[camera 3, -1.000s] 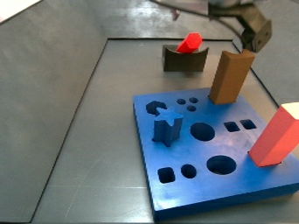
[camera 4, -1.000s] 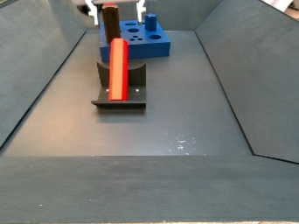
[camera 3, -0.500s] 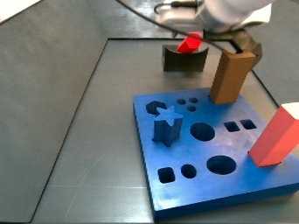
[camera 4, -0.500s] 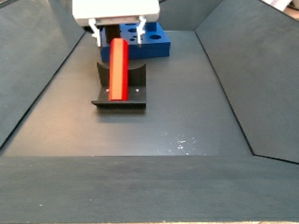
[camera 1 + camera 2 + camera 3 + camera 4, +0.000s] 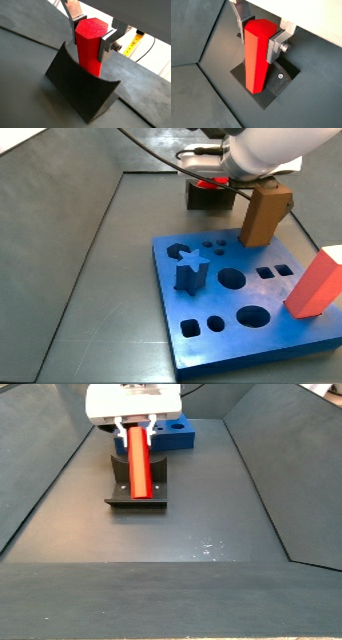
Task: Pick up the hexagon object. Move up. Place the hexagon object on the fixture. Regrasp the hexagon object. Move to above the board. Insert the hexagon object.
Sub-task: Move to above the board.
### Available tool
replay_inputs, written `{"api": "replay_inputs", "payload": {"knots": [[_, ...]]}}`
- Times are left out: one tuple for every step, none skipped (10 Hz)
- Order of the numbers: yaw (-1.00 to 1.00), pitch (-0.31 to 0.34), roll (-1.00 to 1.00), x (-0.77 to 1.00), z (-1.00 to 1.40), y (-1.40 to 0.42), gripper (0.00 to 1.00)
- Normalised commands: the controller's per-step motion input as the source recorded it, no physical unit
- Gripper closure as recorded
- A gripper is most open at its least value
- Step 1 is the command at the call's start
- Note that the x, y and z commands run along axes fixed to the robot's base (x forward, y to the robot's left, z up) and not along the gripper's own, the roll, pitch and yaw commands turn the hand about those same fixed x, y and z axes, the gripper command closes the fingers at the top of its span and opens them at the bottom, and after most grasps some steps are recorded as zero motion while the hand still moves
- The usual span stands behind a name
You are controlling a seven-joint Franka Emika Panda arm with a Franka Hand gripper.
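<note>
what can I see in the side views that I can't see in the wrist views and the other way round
Only the side views show the board, with a brown block and a salmon-red block standing on it.

Only the wrist views show the silver fingers flanking the hexagon object's upper end up close.

All show the hexagon object on the fixture and the pincer around it; whether it grips is unclear.

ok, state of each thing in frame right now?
hexagon object: resting tilted on the fixture, between the jaws
fixture: on floor, holding the bar
gripper: at the bar's upper end, contact unclear
board: flat
brown block: upright in board
salmon block: upright
</note>
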Motion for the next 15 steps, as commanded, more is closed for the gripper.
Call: {"api": "replay_inputs", "payload": {"knots": [[-0.12,0.359,-0.05,-0.01,1.00,-0.02,1.00],[0.00,0.349,-0.07,-0.01,1.00,-0.02,1.00],[0.06,0.342,-0.08,-0.01,1.00,-0.02,1.00],[0.15,0.298,-0.08,0.00,1.00,-0.02,1.00],[0.21,0.251,-0.06,0.00,1.00,-0.02,1.00],[0.23,0.208,-0.04,0.00,1.00,-0.02,1.00],[0.24,0.175,-0.04,0.01,1.00,-0.02,1.00],[0.23,0.113,-0.03,0.01,1.00,-0.02,1.00],[0.22,0.057,-0.02,0.01,1.00,-0.02,1.00],[0.19,0.028,-0.02,0.01,1.00,-0.02,1.00],[0.17,0.010,-0.02,0.02,1.00,-0.02,1.00],[0.12,-0.002,-0.02,0.02,1.00,-0.02,1.00],[0.09,-0.001,-0.02,0.02,1.00,-0.02,1.00],[0.06,0.006,-0.03,0.02,1.00,-0.02,1.00],[0.05,0.014,-0.03,0.02,1.00,-0.02,1.00]]}}
